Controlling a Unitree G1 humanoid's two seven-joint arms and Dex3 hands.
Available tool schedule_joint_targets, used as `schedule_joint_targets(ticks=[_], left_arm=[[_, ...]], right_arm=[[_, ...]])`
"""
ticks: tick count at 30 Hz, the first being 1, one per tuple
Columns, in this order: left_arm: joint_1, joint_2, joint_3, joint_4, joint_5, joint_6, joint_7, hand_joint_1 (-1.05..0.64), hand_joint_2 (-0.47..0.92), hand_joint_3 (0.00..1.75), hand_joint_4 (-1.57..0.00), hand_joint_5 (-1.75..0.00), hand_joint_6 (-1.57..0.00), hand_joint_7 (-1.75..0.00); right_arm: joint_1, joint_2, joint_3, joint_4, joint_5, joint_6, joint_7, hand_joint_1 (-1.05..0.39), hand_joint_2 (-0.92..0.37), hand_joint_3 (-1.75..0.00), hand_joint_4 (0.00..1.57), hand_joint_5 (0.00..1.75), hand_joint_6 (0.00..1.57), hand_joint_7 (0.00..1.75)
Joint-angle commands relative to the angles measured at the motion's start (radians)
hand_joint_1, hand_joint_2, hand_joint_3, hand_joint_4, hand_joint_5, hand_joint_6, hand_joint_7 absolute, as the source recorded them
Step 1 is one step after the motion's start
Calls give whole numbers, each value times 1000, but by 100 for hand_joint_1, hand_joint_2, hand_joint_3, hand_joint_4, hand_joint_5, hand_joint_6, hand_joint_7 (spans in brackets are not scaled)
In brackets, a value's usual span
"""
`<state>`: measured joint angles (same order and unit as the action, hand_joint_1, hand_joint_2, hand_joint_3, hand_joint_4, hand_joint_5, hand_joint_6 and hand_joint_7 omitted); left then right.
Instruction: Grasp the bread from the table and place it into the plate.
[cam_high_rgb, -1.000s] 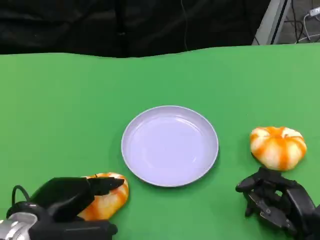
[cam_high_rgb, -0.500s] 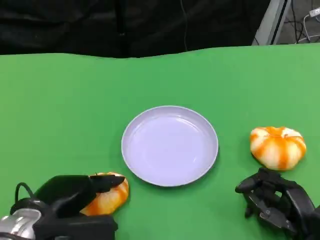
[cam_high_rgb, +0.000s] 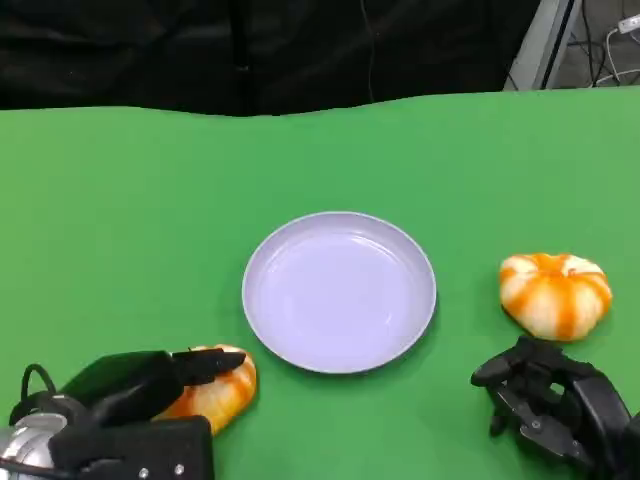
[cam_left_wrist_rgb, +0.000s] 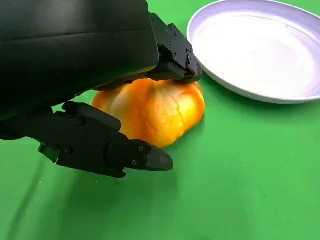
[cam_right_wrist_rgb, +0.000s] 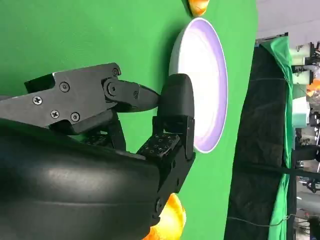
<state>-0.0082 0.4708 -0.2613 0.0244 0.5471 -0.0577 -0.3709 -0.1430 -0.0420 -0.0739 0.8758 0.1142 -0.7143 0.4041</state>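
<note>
In the head view, the plate (cam_high_rgb: 339, 291) sits empty at the middle of the green table (cam_high_rgb: 120, 220). The left hand (cam_high_rgb: 150, 385) lies at the lower left, draped over the near bread (cam_high_rgb: 215, 388), which rests on the cloth just beside the plate's rim. A second bread (cam_high_rgb: 555, 293) lies well to the plate's right, and the right hand (cam_high_rgb: 545, 395) sits just short of it, fingers curled in with nothing between them.

The left wrist view gives what the head view hides: the left hand (cam_left_wrist_rgb: 100, 85) has its upper fingers (cam_left_wrist_rgb: 172, 55) pressed on top of the near bread (cam_left_wrist_rgb: 155, 110) while the lower finger (cam_left_wrist_rgb: 115, 150) reaches along the side, its tip apart from the crust (a loose cage, not a firm grip). The bread rests on the table, with the plate (cam_left_wrist_rgb: 260, 50) close beyond it.

In the right wrist view, the right hand (cam_right_wrist_rgb: 145, 130) shows its fingers folded together on nothing, the plate (cam_right_wrist_rgb: 202, 80) beyond them and a sliver of the second bread (cam_right_wrist_rgb: 170, 220) at the shell's edge.

Against a second ago, the left wrist has shifted slightly up the frame in the head view; both breads, the plate and the right hand lie as before.
</note>
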Motion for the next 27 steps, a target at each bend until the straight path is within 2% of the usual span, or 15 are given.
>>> schedule_joint_targets(ticks=[1, 3, 7, 8, 9, 11, 12, 15, 16, 17, 18, 20, 24, 27], left_arm=[[33, 23, -10, 6, 36, 38, 16, -25, 92, 16, -39, -2, -36, -2], [37, 20, -12, 1, 56, 40, 41, -22, 92, 21, -47, -5, -45, -5], [38, 21, -15, 0, 60, 42, 49, -21, 92, 22, -50, -5, -47, -5], [43, -11, -2, 25, 65, 21, 136, -19, 92, 23, -64, -13, -60, -10], [46, -34, 7, 44, 68, 4, 203, -15, 92, 24, -87, -41, -89, -13], [48, -77, 20, 90, 68, -31, 333, -11, 92, 25, -99, -81, -118, -9], [46, -82, 19, 102, 67, -40, 359, -11, 92, 25, -100, -87, -122, -8], [42, -84, 14, 122, 66, -56, 391, -11, 92, 25, -101, -94, -127, -7], [35, -91, 17, 153, 68, -85, 442, -11, 92, 25, -101, -94, -127, -7], [27, -96, 17, 185, 77, -117, 500, -13, 92, 21, -91, -122, -130, -9], [21, -100, 17, 211, 84, -141, 543, -14, 92, 18, -84, -139, -131, -10], [13, -106, 15, 245, 98, -173, 609, -16, 92, 15, -74, -161, -132, -13], [15, -118, 18, 270, 112, -206, 699, -16, 92, 13, -69, -173, -131, -17], [12, -118, 15, 286, 119, -225, 737, -16, 91, 12, -69, -174, -131, -19]], right_arm=[[9, -11, -7, -2, 3, 5, -7, -26, -92, -45, 65, 175, 73, 111], [9, -11, -7, -3, 3, 5, -6, -26, -92, -46, 65, 175, 73, 111], [10, -11, -7, -3, 3, 5, -6, -26, -92, -46, 65, 175, 73, 111], [9, -11, -8, -3, 7, 6, -2, -26, -92, -46, 65, 175, 73, 111], [8, -11, -9, -2, 9, 6, 1, -25, -92, -46, 65, 175, 73, 111], [7, -12, -9, 0, 8, 3, 1, -25, -92, -46, 65, 175, 73, 111], [7, -13, -9, 1, 7, 2, 0, -25, -92, -46, 65, 175, 73, 111], [7, -13, -9, 1, 7, 1, -1, -26, -92, -46, 65, 175, 73, 112], [6, -12, -10, 0, 10, 4, 3, -26, -92, -46, 65, 175, 73, 112], [6, -12, -10, 1, 11, 5, 5, -25, -92, -46, 65, 175, 73, 112], [6, -12, -10, 1, 12, 7, 7, -25, -92, -47, 64, 175, 73, 112], [7, -12, -10, -1, 9, 8, 1, -26, -92, -46, 64, 175, 73, 112], [9, -12, -9, -4, 7, 5, -1, -26, -92, -46, 64, 175, 73, 112], [10, -11, -9, -6, 7, 7, -1, -26, -92, -46, 64, 175, 72, 112]])
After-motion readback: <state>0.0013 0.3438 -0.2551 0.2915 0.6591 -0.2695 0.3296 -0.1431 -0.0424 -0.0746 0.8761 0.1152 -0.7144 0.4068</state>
